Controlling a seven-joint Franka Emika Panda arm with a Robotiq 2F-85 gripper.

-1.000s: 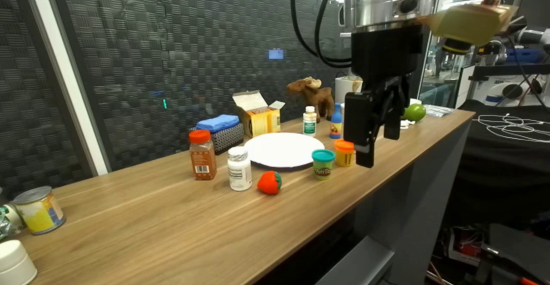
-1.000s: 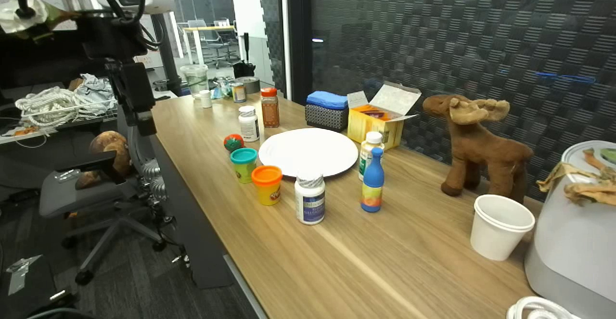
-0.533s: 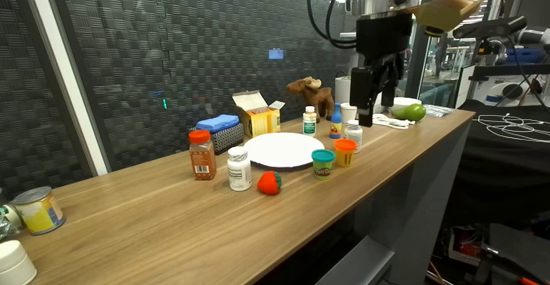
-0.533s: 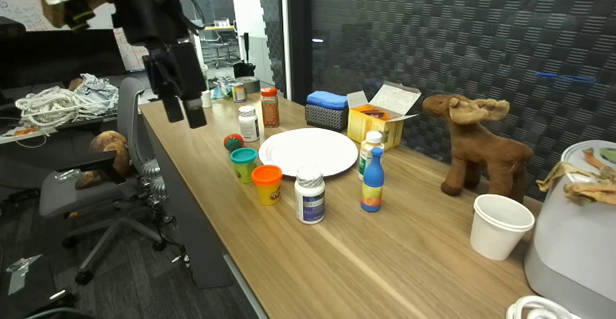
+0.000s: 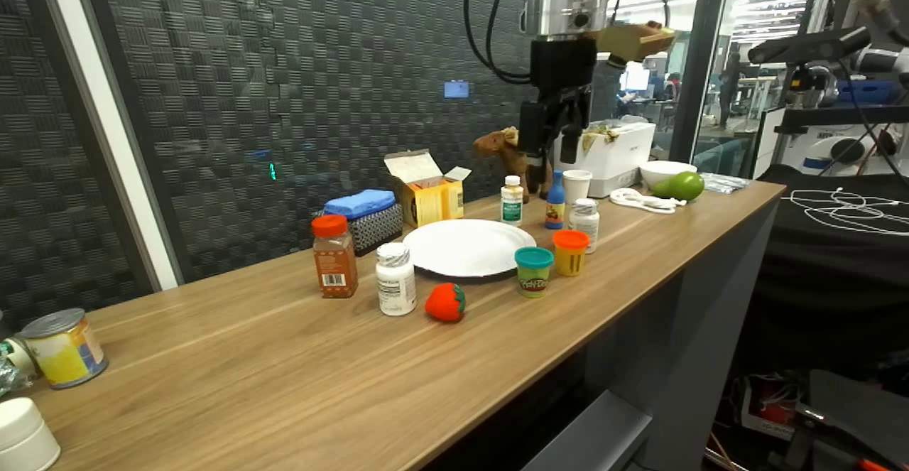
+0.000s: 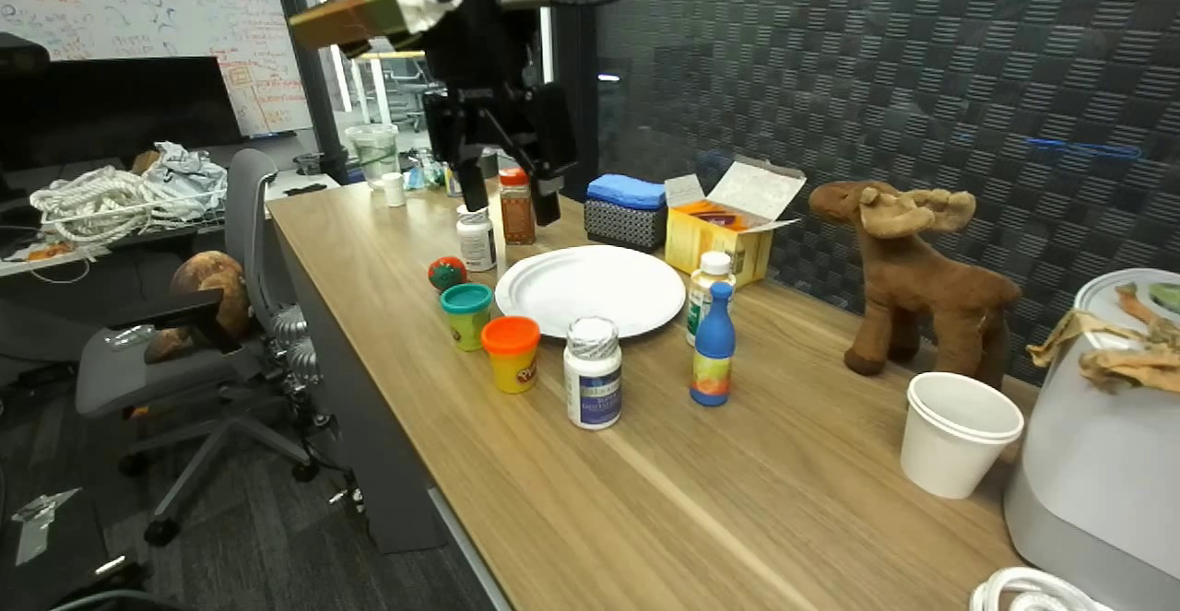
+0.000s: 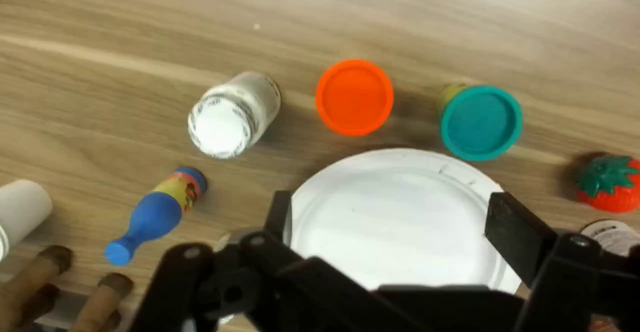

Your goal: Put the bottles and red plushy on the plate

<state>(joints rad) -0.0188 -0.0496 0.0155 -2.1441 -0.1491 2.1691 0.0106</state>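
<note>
Currently, my gripper [image 6: 511,204] hangs aloft, fingers [image 7: 520,234] spread, holding nothing. In the wrist view, the plate [image 7: 395,212] shows between them; on the wooden table [image 7: 125,16], a white bottle [image 7: 235,114] stands upright at their upper left and the red plushy [image 7: 612,184] lies to their right. I judge a sideways shift necessary; gaps around the bottle seemingly leave room.

The gripper [image 6: 511,208] has swung in from beside the chair [image 6: 152,394] toward the dark wall [image 6: 830,86] and now hangs, as best I can judge, above the edge of the plate [image 6: 590,290].
</note>
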